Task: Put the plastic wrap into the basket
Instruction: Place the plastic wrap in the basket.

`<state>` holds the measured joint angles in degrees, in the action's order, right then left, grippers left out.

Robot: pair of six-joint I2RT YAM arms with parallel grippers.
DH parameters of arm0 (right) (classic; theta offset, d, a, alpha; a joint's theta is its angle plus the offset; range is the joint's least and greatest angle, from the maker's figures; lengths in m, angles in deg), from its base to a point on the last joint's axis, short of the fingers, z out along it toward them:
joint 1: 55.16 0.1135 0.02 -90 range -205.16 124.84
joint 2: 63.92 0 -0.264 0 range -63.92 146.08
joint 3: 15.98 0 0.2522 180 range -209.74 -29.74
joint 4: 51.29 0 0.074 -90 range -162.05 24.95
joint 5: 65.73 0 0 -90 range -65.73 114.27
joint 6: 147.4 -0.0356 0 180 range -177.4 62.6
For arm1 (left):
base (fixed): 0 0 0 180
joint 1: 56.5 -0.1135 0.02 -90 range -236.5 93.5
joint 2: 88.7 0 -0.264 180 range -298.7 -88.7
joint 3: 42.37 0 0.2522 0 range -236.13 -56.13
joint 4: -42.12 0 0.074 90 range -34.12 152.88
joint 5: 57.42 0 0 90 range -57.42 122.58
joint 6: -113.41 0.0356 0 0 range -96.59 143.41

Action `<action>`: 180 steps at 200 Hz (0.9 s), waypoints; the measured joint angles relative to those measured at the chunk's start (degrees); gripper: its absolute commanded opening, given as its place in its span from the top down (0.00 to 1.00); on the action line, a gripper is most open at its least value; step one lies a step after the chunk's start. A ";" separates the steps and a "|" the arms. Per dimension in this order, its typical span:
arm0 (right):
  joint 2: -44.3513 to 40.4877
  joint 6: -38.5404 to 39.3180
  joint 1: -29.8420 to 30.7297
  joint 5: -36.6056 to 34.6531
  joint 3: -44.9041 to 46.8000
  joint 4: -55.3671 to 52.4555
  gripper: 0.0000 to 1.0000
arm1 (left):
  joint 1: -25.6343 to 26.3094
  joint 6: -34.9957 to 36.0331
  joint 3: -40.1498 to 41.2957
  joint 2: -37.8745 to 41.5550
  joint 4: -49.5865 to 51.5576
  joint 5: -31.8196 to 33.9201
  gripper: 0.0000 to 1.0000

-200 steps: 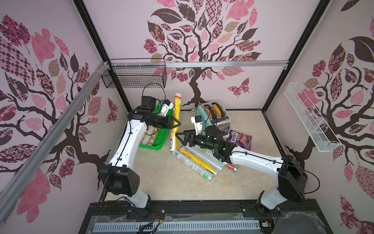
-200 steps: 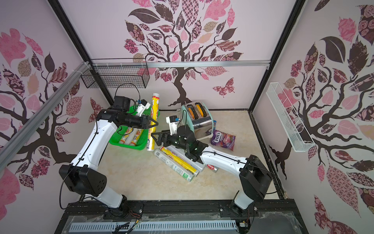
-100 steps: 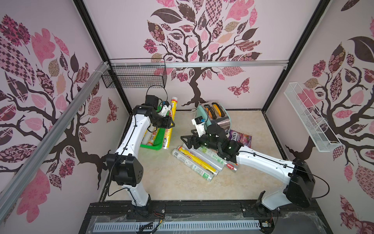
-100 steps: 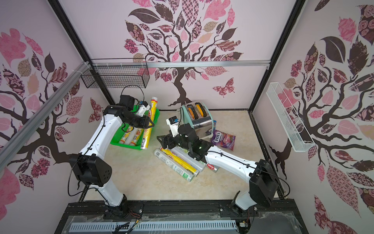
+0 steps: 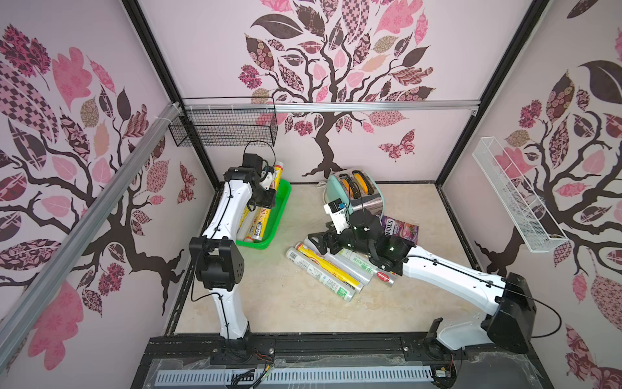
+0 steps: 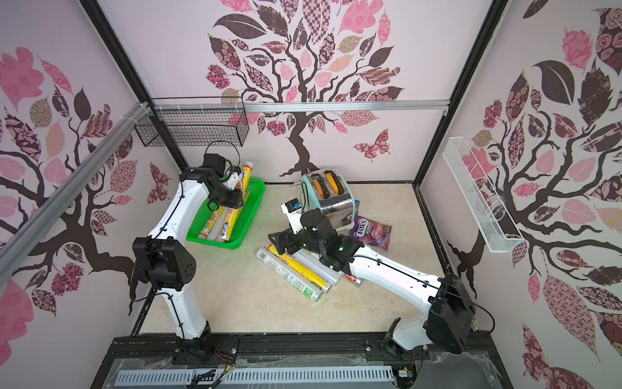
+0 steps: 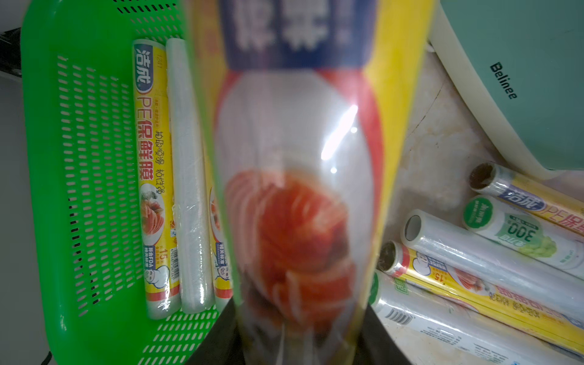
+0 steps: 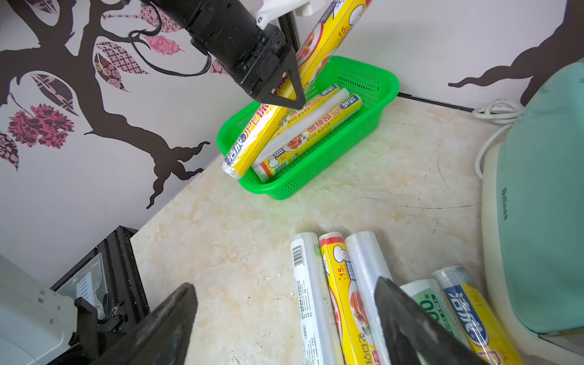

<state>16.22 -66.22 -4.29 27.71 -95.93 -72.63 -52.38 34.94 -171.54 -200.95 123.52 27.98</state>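
Since a sec ago, L gripper (image 5: pixel 267 204) has swung the held roll (image 5: pixel 278 171) from beside the basket's (image 5: pixel 282 215) right long rim to over the basket. R gripper (image 5: pixel 321 244) has spread wider.

Both top views: basket sits at the table's (image 5: pixel 303 303) back left corner. Pile (image 6: pixel 296 272) of five rolls lies mid-table, w/ toaster (image 6: pixel 331 192) at the back edge.

L wrist view: fingers (image 7: pixel 215 341) are clamped on the held roll (image 7: pixel 300 189), glossy yellow film, blurred by closeness. Three rolls lie lengthwise on the perforated green plastic below. One is yellow (image 7: pixel 151 177), one is clear (image 7: pixel 189 177), and the third yellow one is mostly hidden.

R wrist view: fingers (image 8: pixel 410 322) stand wide apart and empty, above the pile's near ends. Held roll (image 8: pixel 328 34) slants, high end toward the back wall, low end at the basket's (image 8: pixel 347 136) near short rim. Can't tell if it touches.

Step in hand, prob: laying this roll in. To do it well:
- Drop the high end till it's parallel w/ the others.
- Centre it lengthwise, since the basket looks barely longer than a roll.
- Let go low, as hard, smooth cylinders roll and bounce.

R gripper should straddle one roll mid-length. The clear roll (image 8: pixel 366 259) looks slickest and likely to slip sideways.
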 measured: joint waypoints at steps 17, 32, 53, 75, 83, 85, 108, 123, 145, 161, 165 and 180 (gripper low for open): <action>-0.48 1.20 0.37 -0.04 0.00 -1.03 0.01 | -0.35 1.03 -0.76 -1.73 -0.22 0.04 0.60; -1.11 2.27 1.01 0.22 0.04 -2.19 0.01 | -0.37 2.08 -1.66 -3.85 0.09 0.52 0.60; -2.47 2.62 1.51 0.63 0.04 -4.35 0.01 | -0.42 2.78 -4.00 -7.74 0.50 1.81 0.60; -3.89 2.62 1.97 0.79 0.09 -6.29 0.01 | -0.66 3.15 -4.74 -10.69 0.04 2.91 0.61; -4.55 2.58 1.99 0.70 0.44 -6.64 0.01 | -0.85 3.15 -4.74 -11.39 -0.17 3.21 0.61; -4.68 2.54 1.99 0.70 0.52 -6.71 0.01 | -0.94 3.15 -4.74 -11.58 -0.24 3.23 0.61; -6.93 2.32 2.10 0.02 2.34 -7.65 0.01 | -1.55 3.26 -4.79 -13.11 -1.77 3.48 0.61; -8.09 2.21 2.10 -1.05 3.39 -8.09 0.01 | -1.92 3.41 -4.79 -14.16 -2.62 2.75 0.61; -8.92 2.03 2.10 -2.78 3.72 -9.01 0.01 | -1.95 3.45 -4.81 -16.04 -3.04 1.25 0.61; -9.27 1.99 2.10 -3.63 3.72 -9.33 0.01 | -1.92 3.45 -4.92 -17.59 -3.06 0.72 0.61; -9.31 1.99 2.10 -3.87 3.72 -9.35 0.01 | -1.90 3.43 -4.92 -17.94 -3.10 0.66 0.61; -9.35 1.97 2.10 -4.55 3.72 -9.55 0.01 | -1.88 3.34 -4.37 -18.86 -3.65 0.66 0.60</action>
<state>6.87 -64.25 -2.19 23.17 -92.22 -82.18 -54.26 38.29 -175.91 -219.81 119.87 28.64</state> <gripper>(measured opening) 0.993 0.426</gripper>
